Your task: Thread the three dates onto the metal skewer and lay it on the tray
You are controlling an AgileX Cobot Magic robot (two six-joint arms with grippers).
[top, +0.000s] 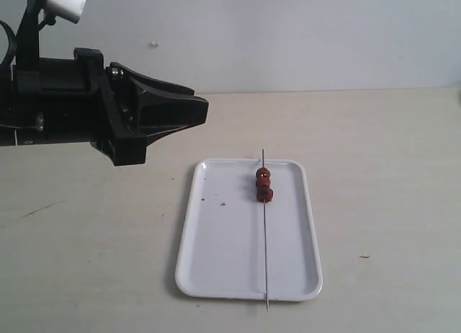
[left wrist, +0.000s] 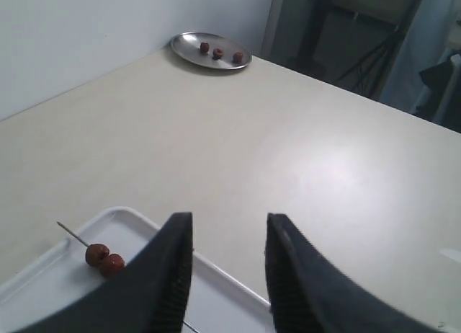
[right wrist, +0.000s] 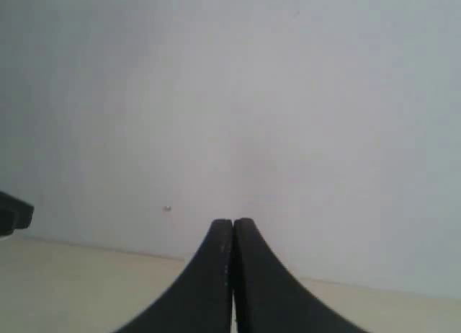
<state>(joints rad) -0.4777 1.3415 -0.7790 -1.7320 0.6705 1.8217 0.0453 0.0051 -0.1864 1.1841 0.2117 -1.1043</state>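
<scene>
The skewer [top: 266,254] lies lengthwise on the tray's [top: 216,254] right side, dates [top: 263,185] bunched toward its far end, so the job looks done: left gripper [left wrist: 229,221] released and empty, right gripper [right wrist: 233,225] clenched on nothing.

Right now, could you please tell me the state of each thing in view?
tray: flat, loaded.
metal skewer: lying along the tray, both tips past its rim.
dates: threaded on the skewer, bunched together.
left gripper: jaws open, empty.
right gripper: jaws shut, empty.
round metal plate: holding three loose dates.
</scene>
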